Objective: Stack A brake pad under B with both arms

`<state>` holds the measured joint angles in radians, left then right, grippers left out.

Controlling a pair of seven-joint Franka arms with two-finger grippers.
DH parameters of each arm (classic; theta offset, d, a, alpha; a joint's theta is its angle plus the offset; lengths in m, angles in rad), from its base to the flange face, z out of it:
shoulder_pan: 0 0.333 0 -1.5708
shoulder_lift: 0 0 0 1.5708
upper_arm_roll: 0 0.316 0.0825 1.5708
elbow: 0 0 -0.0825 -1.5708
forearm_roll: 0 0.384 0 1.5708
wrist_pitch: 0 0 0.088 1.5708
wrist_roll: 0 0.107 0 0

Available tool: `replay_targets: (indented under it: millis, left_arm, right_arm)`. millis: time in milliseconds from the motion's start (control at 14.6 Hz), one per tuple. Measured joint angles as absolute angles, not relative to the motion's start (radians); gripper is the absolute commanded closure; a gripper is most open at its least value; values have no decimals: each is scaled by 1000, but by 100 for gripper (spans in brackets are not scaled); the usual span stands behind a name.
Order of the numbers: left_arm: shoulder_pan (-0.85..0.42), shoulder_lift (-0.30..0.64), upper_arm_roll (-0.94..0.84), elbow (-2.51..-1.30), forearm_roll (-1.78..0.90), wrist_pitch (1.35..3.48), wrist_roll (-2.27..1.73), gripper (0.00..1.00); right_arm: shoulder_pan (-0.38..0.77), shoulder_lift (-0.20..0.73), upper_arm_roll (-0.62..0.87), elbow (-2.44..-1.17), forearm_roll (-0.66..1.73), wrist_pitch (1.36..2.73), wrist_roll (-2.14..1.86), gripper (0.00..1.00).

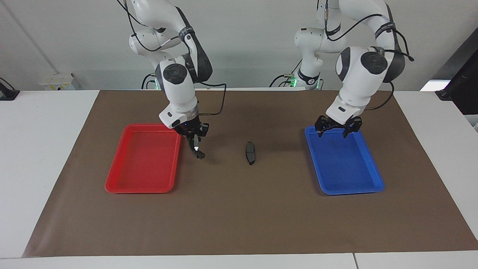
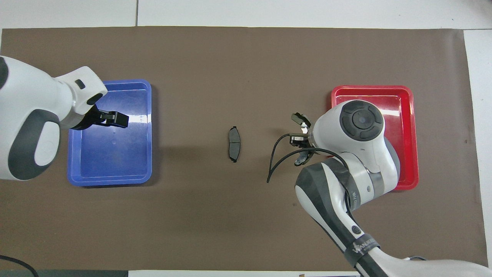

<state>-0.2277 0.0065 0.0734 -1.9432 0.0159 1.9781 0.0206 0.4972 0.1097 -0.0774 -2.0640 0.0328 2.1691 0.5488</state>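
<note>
Short dark grey brake pad [image 1: 250, 152] lies mid-frame on worktop [image 1: 239, 209].
My right gripper [image 1: 195, 146] clamps the long black crescent piece [image 1: 198, 152]; left gripper [image 1: 335, 129] released, over the blue tray.

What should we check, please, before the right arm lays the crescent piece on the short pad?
1. A brake pad lies flat on the brown mat, between the trays: ok.
2. Nothing on or touching the pad: ok.
3. Right tool shut on B: ok.
4. B over the pad: not ok; it hangs over the mat between the red tray and the pad.
5. Left tool open, holding nothing, over the blue tray, away from the pad: ok.
6. B's curve lined up with the pad: cannot tell.
</note>
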Motion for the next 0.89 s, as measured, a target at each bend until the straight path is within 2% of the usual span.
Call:
replay_targets:
  millis: [205,479,889]
  left_arm:
    - [-140,-42,73,-1935,16,1946,96,2]
    - [-111,-60,73,-1854,16,1829,113,2]
    - [-110,-59,72,-1804,16,1748,113,2]
  right_arm:
    - [581,180,-77,-1989,33,2169,653,100]
    - [690,326,-77,-1832,33,2169,792,100]
    - [740,415,-77,-1795,33,2232,866,100]
